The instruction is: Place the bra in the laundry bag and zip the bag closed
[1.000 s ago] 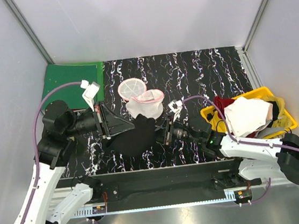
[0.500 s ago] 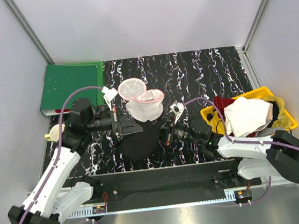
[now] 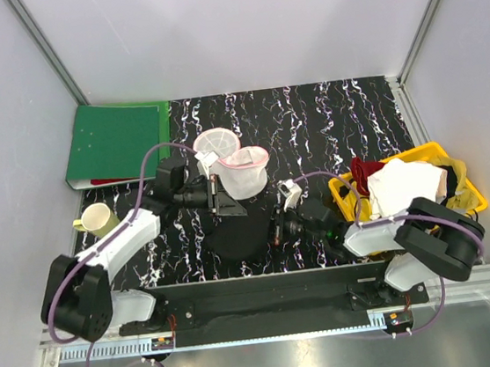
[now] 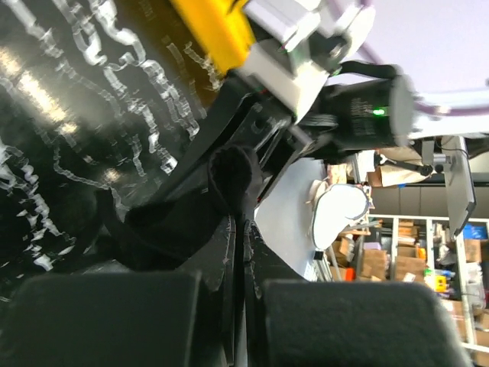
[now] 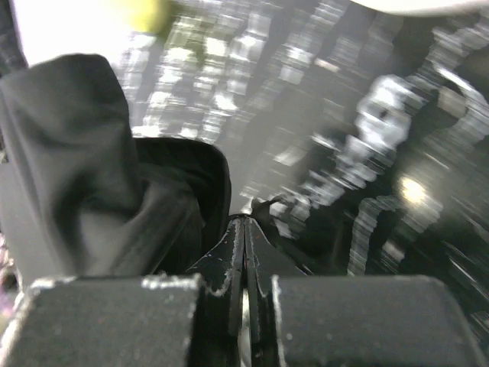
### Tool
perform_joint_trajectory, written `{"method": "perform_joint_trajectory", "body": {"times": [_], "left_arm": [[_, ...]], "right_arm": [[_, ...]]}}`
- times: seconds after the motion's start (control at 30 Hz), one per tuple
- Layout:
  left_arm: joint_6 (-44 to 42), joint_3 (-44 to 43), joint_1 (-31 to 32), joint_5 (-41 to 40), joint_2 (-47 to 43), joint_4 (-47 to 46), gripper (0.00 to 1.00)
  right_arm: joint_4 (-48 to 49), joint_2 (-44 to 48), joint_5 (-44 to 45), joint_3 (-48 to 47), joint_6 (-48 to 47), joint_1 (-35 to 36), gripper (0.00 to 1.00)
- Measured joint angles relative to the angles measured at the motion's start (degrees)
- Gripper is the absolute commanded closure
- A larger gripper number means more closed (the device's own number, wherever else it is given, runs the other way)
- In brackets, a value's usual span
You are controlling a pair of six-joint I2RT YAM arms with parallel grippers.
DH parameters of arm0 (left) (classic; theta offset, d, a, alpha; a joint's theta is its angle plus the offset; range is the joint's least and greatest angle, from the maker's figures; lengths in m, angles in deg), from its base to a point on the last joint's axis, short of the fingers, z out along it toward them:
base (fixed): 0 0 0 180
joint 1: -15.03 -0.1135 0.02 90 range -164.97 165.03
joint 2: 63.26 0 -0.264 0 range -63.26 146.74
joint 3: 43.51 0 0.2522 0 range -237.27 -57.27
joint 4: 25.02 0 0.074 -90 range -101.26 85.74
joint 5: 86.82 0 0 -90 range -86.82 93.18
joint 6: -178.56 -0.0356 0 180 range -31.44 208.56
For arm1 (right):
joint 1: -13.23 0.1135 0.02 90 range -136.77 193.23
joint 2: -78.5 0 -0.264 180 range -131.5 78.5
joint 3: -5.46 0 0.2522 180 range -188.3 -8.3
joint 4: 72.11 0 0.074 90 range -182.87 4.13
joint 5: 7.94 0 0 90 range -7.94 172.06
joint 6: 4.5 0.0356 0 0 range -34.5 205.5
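My left gripper [image 3: 223, 202] is clamped on a fold of the bra [image 3: 237, 230]; in my left wrist view the two fingers [image 4: 218, 260] are pressed together and black fabric is bunched at their tips. My right gripper [image 3: 276, 226] is closed at the opposite side of the garment. In my right wrist view its jaws meet with no gap and the cloth is heaped just to their left, touching the tips, but I cannot tell whether any of it is caught between them. The bra hangs in a dark bunch over the black marbled table [image 3: 326, 121] between my two grippers, just in front of the laundry bag [image 3: 244, 176]. The bag stands upright just beyond the bra, its pink-rimmed mouth facing up and its round lid [image 3: 216, 142] hanging open beside it on the far left. A green folder [image 3: 116, 140] lies at the far left corner, with a pale cup [image 3: 99, 221] nearer me. To my right, a yellow basket [image 3: 343, 192] holds white and red clothes [image 3: 409, 187].
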Motion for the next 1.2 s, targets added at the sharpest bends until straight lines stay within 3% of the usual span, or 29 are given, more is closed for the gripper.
{"method": "perform_joint_trajectory", "body": {"times": [0.13,0.2,0.23,0.33,0.37,0.43,0.47,0.53,0.63,0.77,1.03,1.2], "left_arm": [[-1.2,1.0,0.0,-0.5,4.0,-1.3,1.0],[-1.5,1.0,0.0,-0.9,5.2,-2.1,1.0],[-1.6,1.1,0.1,-1.2,5.9,-2.6,1.0],[-1.8,1.6,1.0,-2.5,7.7,-3.8,1.0],[-1.8,1.8,1.5,-3.0,8.5,-4.0,1.0],[-1.7,2.2,2.4,-4.1,10.3,-4.3,1.0],[-1.6,2.6,2.8,-4.8,11.1,-4.6,1.0],[-1.6,3.2,3.1,-6.1,12.3,-4.5,1.0],[-1.6,3.3,3.1,-8.1,13.9,-4.2,1.0],[-2.2,3.2,3.1,-10.0,15.0,-3.5,1.0],[-4.3,3.1,3.1,-13.6,15.1,-2.1,1.0],[-5.0,3.8,3.1,-15.8,14.8,-2.1,1.0]], "right_arm": [[-19.2,7.5,7.5,-1.6,2.1,-0.6,0.9],[-28.5,12.3,11.3,-3.4,3.6,-0.7,0.82],[-33.9,14.5,13.3,-4.9,4.6,-0.8,0.7],[-46.6,18.3,17.2,-9.2,7.4,-1.2,0.53],[-49.7,18.9,17.7,-10.2,8.1,-1.3,0.4],[-54.8,19.4,17.8,-11.2,9.5,-1.4,0.28],[-56.8,19.7,17.6,-11.2,10.0,-1.4,0.12],[-59.3,20.6,17.1,-10.7,10.7,-1.5,0.01],[-57.9,23.9,14.1,-7.6,10.2,-1.5,0.0],[-46.9,24.8,7.6,-0.5,9.4,-1.5,0.0],[-27.6,4.3,-2.3,-3.1,9.9,-1.5,0.0],[-20.2,-0.9,-4.4,-3.7,11.4,-1.5,0.03]]}}
